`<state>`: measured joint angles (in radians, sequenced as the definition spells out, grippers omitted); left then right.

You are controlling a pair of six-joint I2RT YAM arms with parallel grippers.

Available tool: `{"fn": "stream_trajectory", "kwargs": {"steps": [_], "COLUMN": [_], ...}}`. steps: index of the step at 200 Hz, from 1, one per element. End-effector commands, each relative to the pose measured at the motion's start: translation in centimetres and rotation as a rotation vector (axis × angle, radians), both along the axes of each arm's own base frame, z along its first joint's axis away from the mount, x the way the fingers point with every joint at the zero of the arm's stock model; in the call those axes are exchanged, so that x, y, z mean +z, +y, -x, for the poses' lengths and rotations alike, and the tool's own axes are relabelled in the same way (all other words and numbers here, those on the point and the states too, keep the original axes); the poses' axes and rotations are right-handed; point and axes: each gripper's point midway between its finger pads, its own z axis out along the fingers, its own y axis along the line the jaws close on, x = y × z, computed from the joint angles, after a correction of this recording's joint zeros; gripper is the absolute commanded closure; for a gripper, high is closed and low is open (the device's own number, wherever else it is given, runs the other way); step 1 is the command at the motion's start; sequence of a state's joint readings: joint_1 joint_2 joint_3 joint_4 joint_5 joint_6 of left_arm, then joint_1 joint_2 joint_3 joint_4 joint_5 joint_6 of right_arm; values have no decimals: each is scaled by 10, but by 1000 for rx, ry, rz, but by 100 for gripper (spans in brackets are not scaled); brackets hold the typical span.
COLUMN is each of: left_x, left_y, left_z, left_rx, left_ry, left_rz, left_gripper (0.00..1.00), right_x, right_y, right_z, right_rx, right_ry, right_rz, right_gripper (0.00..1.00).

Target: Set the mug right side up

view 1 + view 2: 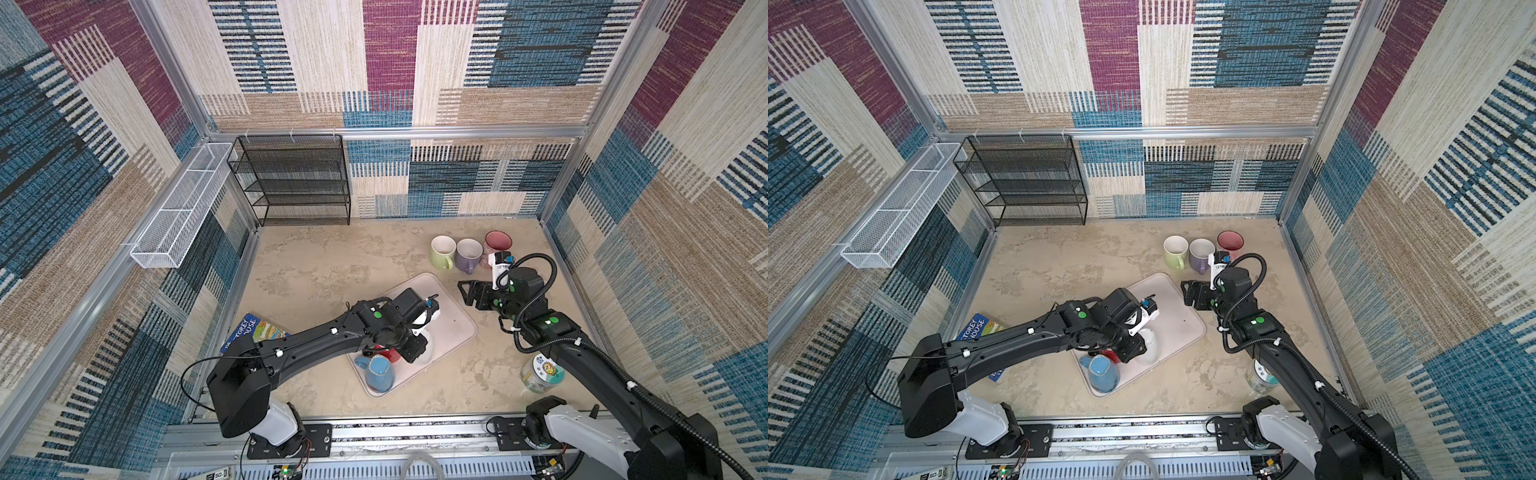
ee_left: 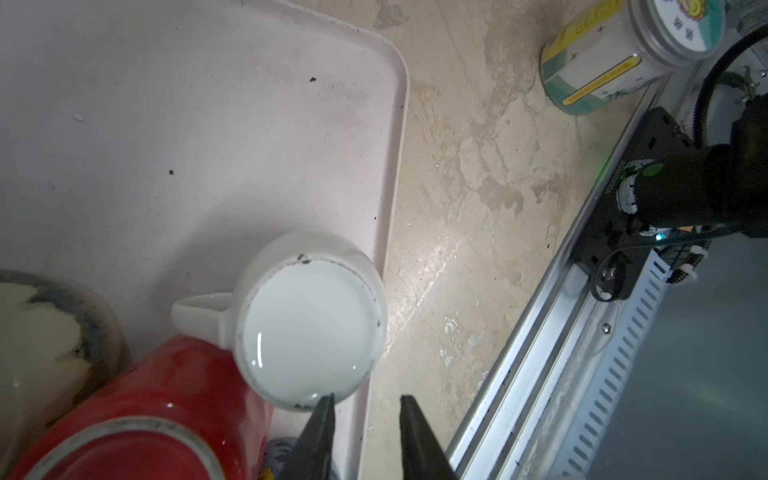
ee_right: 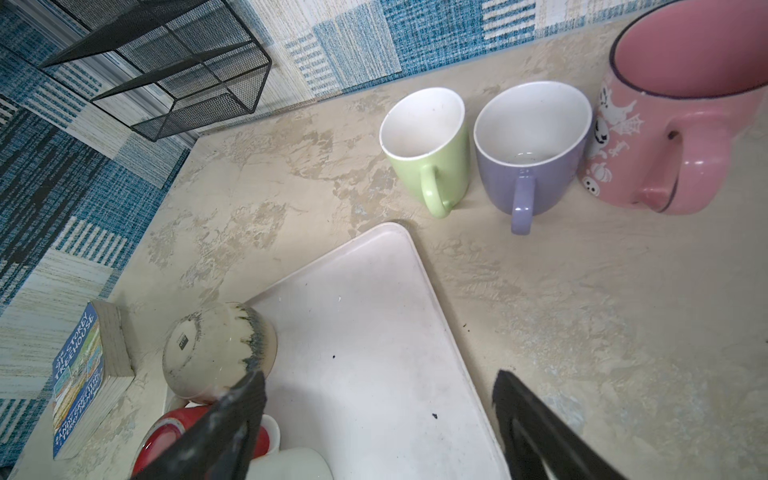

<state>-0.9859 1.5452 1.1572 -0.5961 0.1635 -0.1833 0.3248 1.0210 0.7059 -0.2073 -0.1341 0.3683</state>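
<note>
Poised left gripper, narrow-jawed and empty, by upturned white ceramic mug at pink plastic tray's five o'clock rim; risked fingertip shoving it off. Parked right gripper wide-jawed, empty.

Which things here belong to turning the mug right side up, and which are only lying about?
For the job: upside-down white mug, left gripper near it, tray under it; perhaps the red mug and blue mug on that tray.

Lying about: book, jar, black rack, white basket, upright green mug, purple mug, pink mug; right gripper open, apart.
</note>
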Motion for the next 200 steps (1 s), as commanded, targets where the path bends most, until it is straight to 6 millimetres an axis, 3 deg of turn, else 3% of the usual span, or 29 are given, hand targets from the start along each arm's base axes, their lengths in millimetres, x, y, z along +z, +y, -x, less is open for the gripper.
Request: {"fn": "stream_trajectory", "kwargs": {"steps": [1,80,147,200], "left_x": [-1,1,10,28], "left_y": [-6,-24,-43,-44], "left_z": [-9,-33,-72,-73], "left_rx": [47,91,140,133], "left_ry": [-2,-35,-46,-50], "left_rz": [9,30,98,123], "left_gripper": [69,70,71,69], "right_x": [5,1,-2,-12], "right_y": [0,8,9,15], "right_z": [-2,8,16,24], "right_rx": [-7,39,49,93], "right_ry": [-15,14,22,61], "right_rz": [-18,-52,-75,-88], "right_gripper": [12,13,13,14]}}
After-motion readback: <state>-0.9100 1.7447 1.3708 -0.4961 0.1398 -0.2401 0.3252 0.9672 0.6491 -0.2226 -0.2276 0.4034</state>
